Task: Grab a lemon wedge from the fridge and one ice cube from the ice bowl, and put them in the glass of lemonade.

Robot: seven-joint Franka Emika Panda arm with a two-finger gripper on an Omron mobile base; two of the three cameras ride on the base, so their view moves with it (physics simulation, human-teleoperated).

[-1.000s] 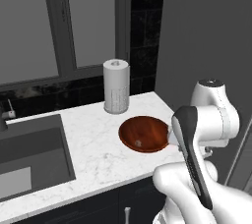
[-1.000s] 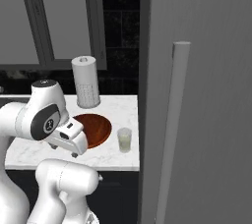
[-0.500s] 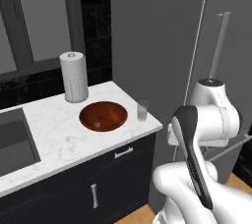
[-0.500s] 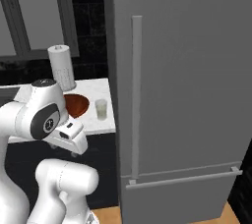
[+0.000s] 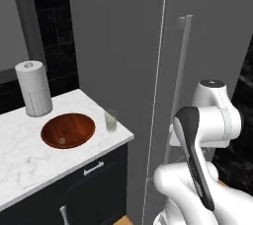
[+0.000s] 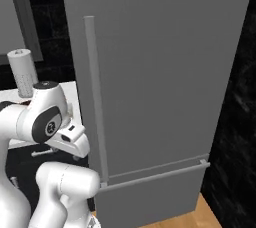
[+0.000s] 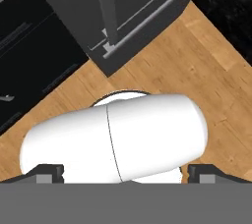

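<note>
Fridge (image 6: 160,72) w/ door closed, vertical handle (image 6: 96,97); gripper (image 7: 125,171) spread wide, empty, aimed at floor; lemonade glass (image 5: 111,120) beside ice bowl (image 5: 67,130).

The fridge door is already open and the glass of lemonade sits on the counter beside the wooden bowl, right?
Not quite: the fridge door is shut, as the right base view shows. The glass of lemonade does stand on the counter beside the ice bowl.

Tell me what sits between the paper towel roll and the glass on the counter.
The wooden bowl lies between the roll and the glass in the left base view, with a small pale cube inside it.
</note>
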